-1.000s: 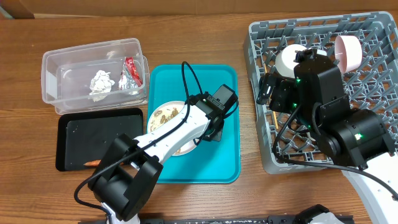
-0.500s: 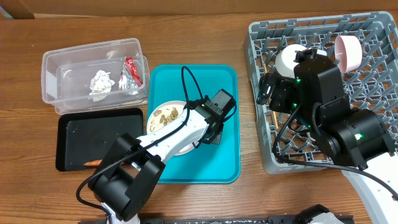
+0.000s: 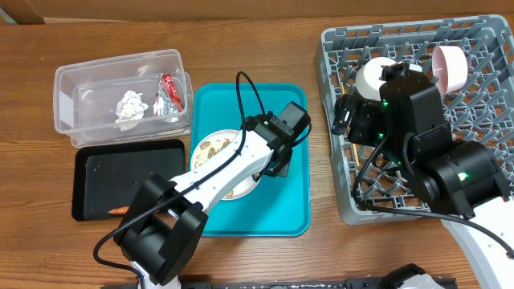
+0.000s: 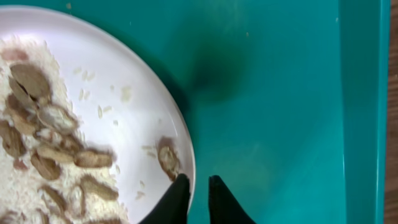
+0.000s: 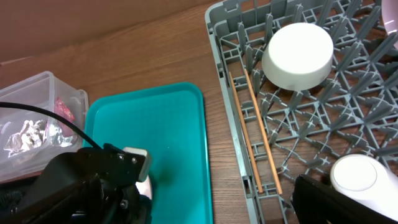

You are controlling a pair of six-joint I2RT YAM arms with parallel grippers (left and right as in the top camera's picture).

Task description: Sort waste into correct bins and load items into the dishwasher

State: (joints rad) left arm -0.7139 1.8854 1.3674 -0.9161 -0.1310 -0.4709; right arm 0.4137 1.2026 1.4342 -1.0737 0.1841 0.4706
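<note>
Change: left gripper [image 4: 198,198] jaws parted, narrow gap
Spot: white round plate [image 4: 127,68] rim, 3 o'clock
Right gripper [image 3: 346,120]: jaws stood wide

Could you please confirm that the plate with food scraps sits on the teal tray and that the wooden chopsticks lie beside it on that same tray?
Not quite. The chopsticks are not on the teal tray; they lie in the grey dish rack, near the white bowl, as the right wrist view shows. The plate with food scraps does sit on the tray.
</note>
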